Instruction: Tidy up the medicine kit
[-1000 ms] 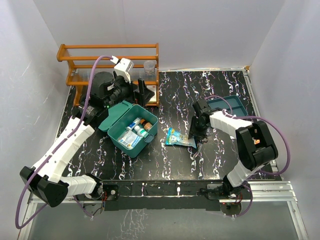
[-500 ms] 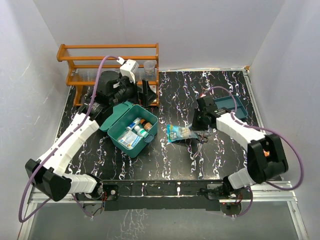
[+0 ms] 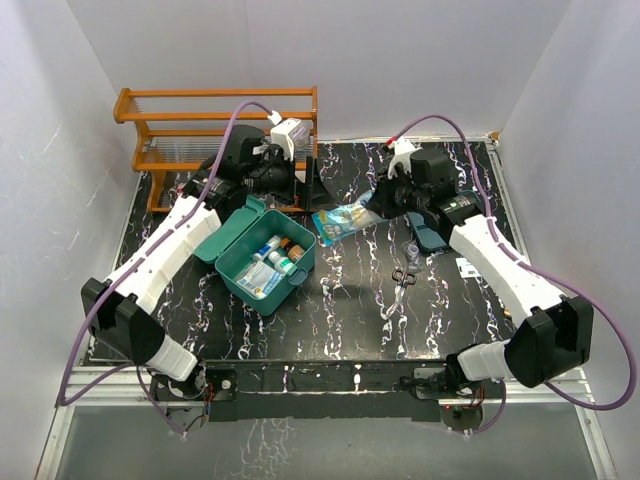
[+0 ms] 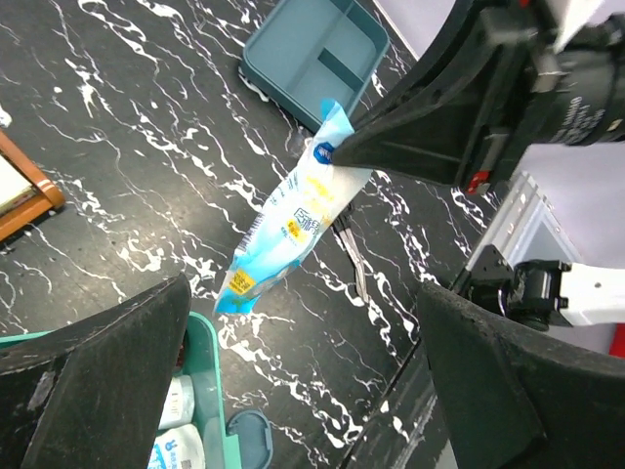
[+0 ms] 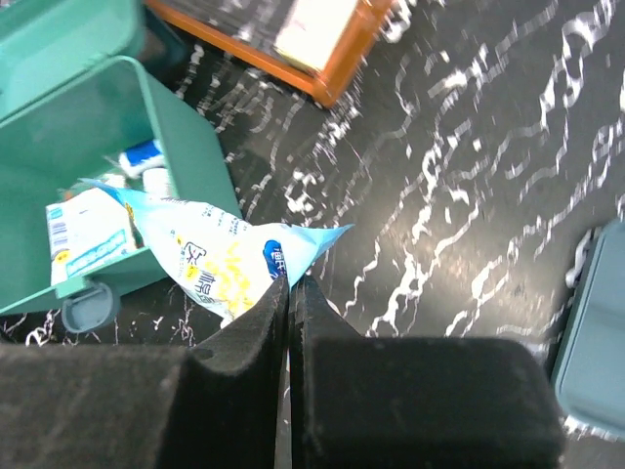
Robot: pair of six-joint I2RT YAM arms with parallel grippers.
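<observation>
Well, the black table (image 3: 350,310) has the green medicine kit (image 3: 262,258) sitting open on its left half, with little bottles and boxes inside. My left gripper (image 3: 295,185) hangs wide open behind it, holding nothing. My right gripper (image 5: 290,283) is pinched tight on a blue-and-white packet (image 5: 210,259), up in the air beside the kit.

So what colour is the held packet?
Packet: light blue with yellow print, clearest from the left wrist.
</observation>
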